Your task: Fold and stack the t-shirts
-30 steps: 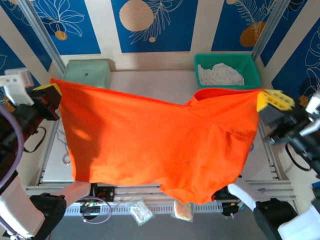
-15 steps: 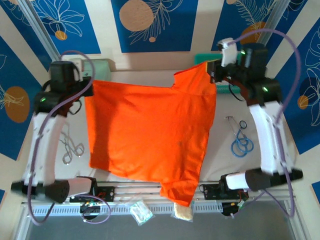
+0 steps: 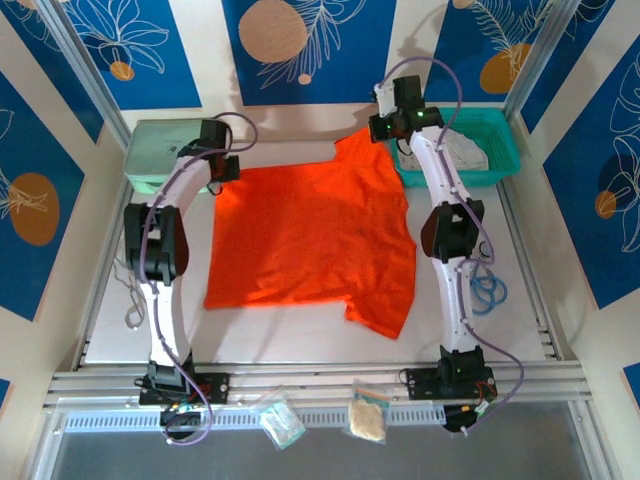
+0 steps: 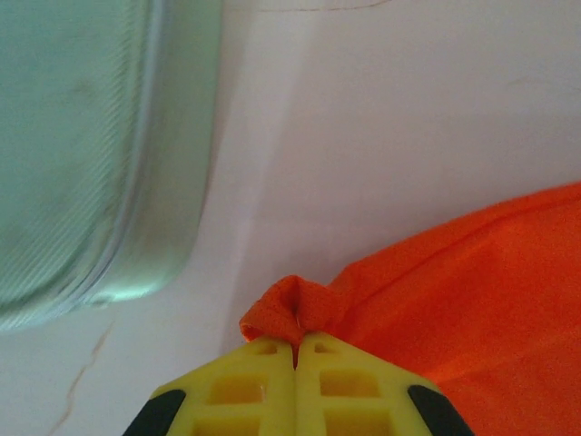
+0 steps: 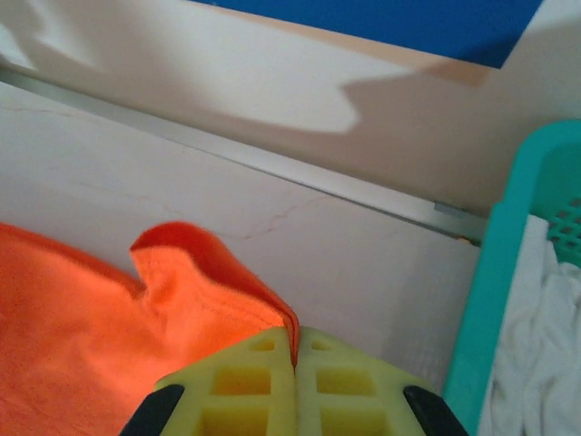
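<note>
Orange t-shirt (image 3: pixel 310 245) lies spread across the table (image 3: pixel 280 330), starting just left of the teal basket (image 3: pixel 505 160) and reaching well toward the near side from it. Its far edge runs unevenly. The corner nearest the basket is drawn further back than the corner away from it, and one sleeve juts out at the near side.

Both arms hold that far edge. In the right wrist view the right end effector (image 5: pixel 296 341) has its yellow pads pressed together on a peaked fold of orange cloth, just beside the basket's left wall (image 5: pixel 481 300). From above, the right end effector (image 3: pixel 385 128) sits at the basket's far left corner. The left end effector (image 4: pixel 296 350) is likewise clamped tight, with a small bunch of orange fabric pinched between its pads. From above it (image 3: pixel 220 168) is well to the left of the basket, next to the mint-green case (image 3: pixel 165 145). A white t-shirt (image 3: pixel 450 150) lies crumpled inside the basket.

The step in hand looks like the lay-out, getting the garment flat before any fold. The body is mostly smooth, so this seems close to done. The next move probably calls for settling both pinched corners onto the table and squaring the skewed far edge. After that the arms can let go and take new holds for the first fold. Letting go too early could leave the corner by the basket bunched.
</note>
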